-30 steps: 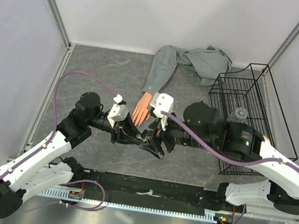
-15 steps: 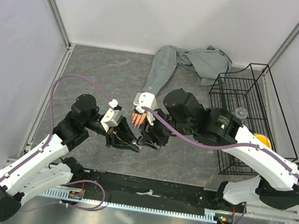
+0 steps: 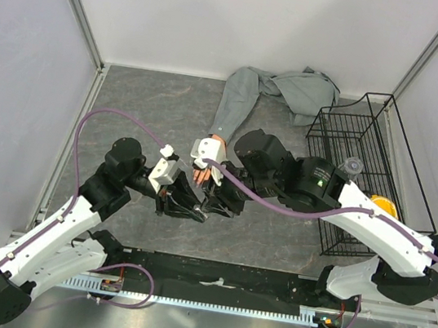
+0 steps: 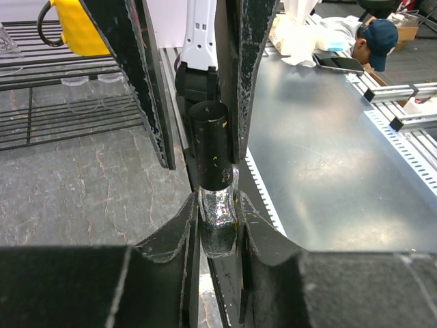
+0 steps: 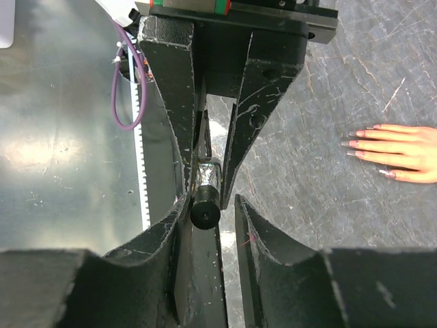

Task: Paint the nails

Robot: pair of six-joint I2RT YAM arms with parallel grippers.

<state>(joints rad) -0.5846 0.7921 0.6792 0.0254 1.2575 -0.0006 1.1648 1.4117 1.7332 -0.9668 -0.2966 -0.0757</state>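
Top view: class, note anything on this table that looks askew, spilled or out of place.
The grey shirt lies crumpled in a heap at the far edge, beside the wire basket, one sleeve stretched out to the mannequin hand. No spill shows on the table.

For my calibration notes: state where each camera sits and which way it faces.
Top: above and behind the bases, looking down on both arms, mannequin hand, basket.
Left wrist: along the left gripper, clamping the bottle, basket beyond.
Right wrist: along the right gripper, open round the cap; nails at right.
Both wrist views share the bottle.
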